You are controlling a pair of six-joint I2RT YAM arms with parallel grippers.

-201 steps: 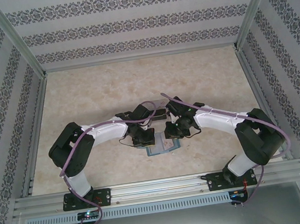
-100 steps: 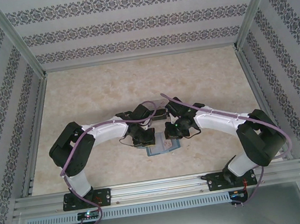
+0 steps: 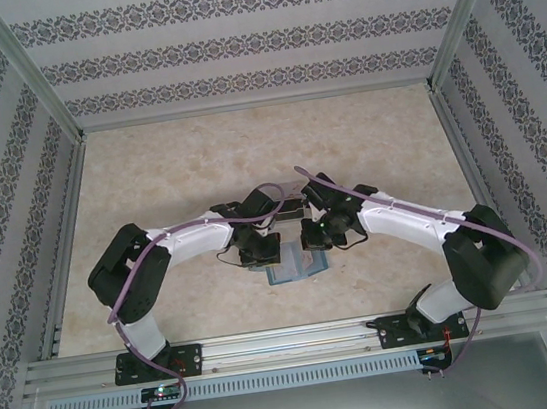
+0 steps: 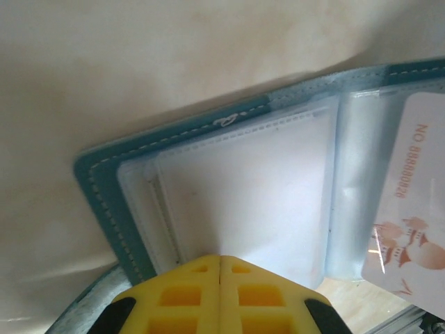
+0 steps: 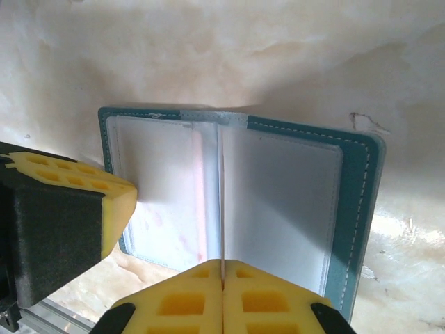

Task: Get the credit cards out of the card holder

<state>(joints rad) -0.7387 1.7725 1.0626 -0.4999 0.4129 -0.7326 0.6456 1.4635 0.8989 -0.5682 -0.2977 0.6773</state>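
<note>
One card [image 4: 416,209] at most looking partly out, going by these views: white with orange print and a number, showing over the clear sleeves at the right of the left wrist view, though cannot tell whether free or tucked in. Nothing laid out on the table [image 3: 199,174] beside the wallet [image 3: 294,268], so judged early, with pulling the cards and setting them down left to do. Hard to count what remains inside, the pockets being frosted and pale. Lying open and flat toward the near side of the table, between the two arms: teal cover down, stitched border around pale clear pockets, fold running away from the bases. As for the left gripper [image 4: 221,260]: closed, yellow tips together on the left half. Pinning it down or pinching a leaf, cannot tell. As for the right gripper [image 5: 222,264]: closed too, tips together at the wallet's middle, with a thin leaf standing edge-on along the fold and running straight into the seam between the fingers. Seemingly nipped there, but card or sleeve not to be told.
</note>
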